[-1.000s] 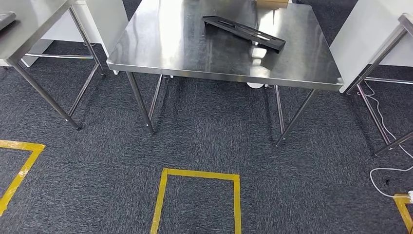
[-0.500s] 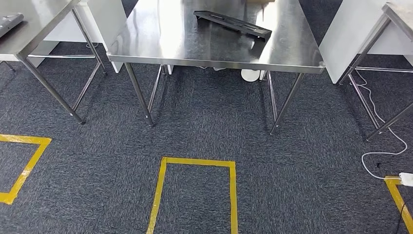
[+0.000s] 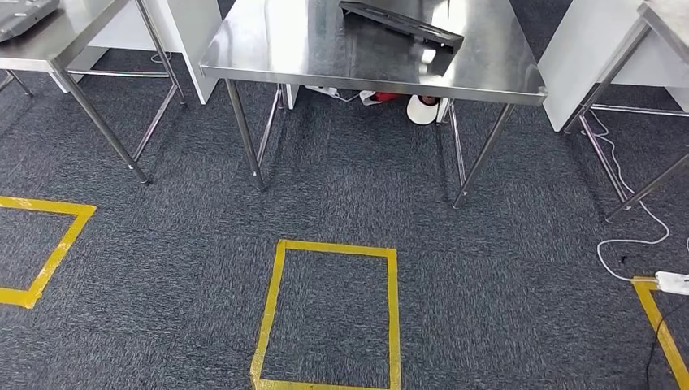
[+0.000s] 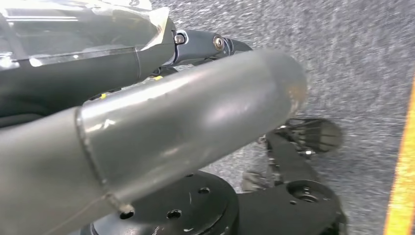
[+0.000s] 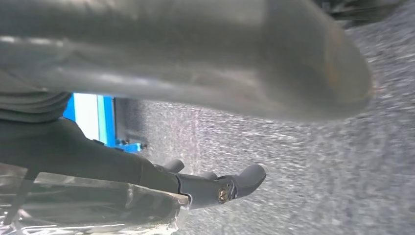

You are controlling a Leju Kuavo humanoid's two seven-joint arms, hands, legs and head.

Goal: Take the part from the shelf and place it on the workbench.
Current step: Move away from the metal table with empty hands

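Black part [image 3: 402,23] lies flat on steel counter [image 3: 268,49], far from both hands. Left hand [image 4: 161,127] and right hand [image 5: 195,73] hang over carpet (empty, fingers apart).

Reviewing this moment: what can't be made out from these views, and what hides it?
- Black part on the workbench: head view, far end cut off by the top edge.
- Items under the workbench: head view, half hidden by the tabletop, too small to identify.
- Left hand: left wrist view, fingers mostly behind the thumb; holds nothing visible.
- Right hand: right wrist view, blurred thumb covers much; fingers apart, nothing in them.
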